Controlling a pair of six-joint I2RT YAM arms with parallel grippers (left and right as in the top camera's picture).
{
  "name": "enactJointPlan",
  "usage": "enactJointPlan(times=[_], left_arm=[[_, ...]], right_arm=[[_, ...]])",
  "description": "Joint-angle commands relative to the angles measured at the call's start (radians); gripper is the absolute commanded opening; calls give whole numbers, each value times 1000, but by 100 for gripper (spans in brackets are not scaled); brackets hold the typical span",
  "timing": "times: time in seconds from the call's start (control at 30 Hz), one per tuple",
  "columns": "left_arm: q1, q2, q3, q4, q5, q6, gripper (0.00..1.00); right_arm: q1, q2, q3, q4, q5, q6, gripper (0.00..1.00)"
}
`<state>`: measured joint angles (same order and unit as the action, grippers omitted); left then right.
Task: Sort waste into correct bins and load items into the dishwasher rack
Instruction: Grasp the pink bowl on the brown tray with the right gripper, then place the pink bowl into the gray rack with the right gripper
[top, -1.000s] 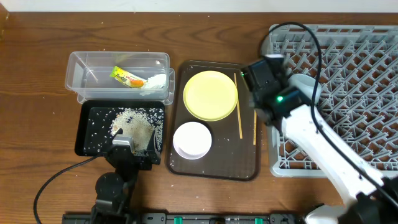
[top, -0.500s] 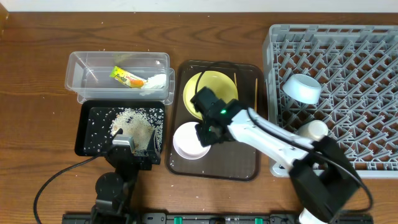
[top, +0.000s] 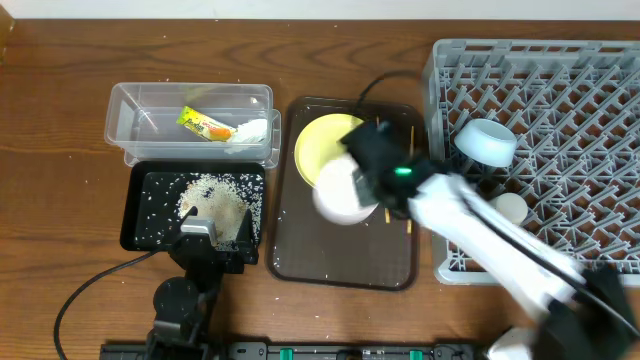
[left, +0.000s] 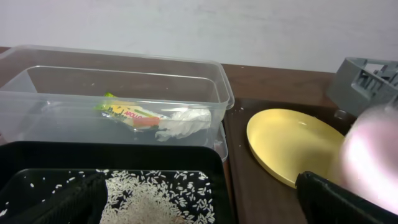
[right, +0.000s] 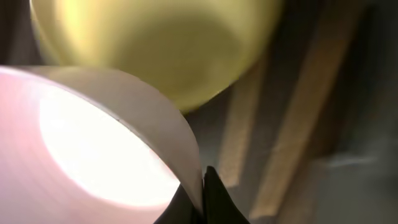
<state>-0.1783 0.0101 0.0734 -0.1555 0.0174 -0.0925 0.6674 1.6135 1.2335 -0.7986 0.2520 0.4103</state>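
My right gripper (top: 362, 188) is shut on the rim of the pinkish-white bowl (top: 338, 190), which hangs over the yellow plate (top: 322, 140). In the right wrist view the fingertips (right: 202, 186) pinch the bowl (right: 93, 137) wall above the plate (right: 155, 43) and the chopsticks (right: 298, 118). The light blue bowl (top: 486, 142) and white cup (top: 511, 208) sit in the grey rack (top: 590, 90). The wrapper (top: 205, 125) and tissue (top: 255, 130) lie in the clear tub (top: 125, 125). Rice (top: 205, 195) covers the black tray (top: 140, 215). My left gripper (left: 199, 211) stands open over the rice (left: 155, 193).
The dark brown serving tray (top: 340, 250) lies between the bins and the rack, with the plate and chopsticks (top: 411, 132) on it. The right arm (top: 500, 250) stretches across the rack's front left corner. A rack corner (left: 367, 81) shows in the left wrist view.
The right arm swung from the rack to the serving tray, shut on the pinkish-white bowl's rim and carried it up and right over the plate. The left arm stayed still.
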Motion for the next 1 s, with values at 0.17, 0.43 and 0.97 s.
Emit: enactJointPlan(times=[0.17,0.43,0.97], left_arm=[[4,-7,-27,-7,-2,10,99],[4,-7,-27,-7,-2,10,99],[4,-7,-27,-7,-2,10,99]], right_arm=[[-206,-229,9,137,921,-135,1],[-541,-145,9,245,981,-158,1],[-733,204,9,229,983,-192,3]])
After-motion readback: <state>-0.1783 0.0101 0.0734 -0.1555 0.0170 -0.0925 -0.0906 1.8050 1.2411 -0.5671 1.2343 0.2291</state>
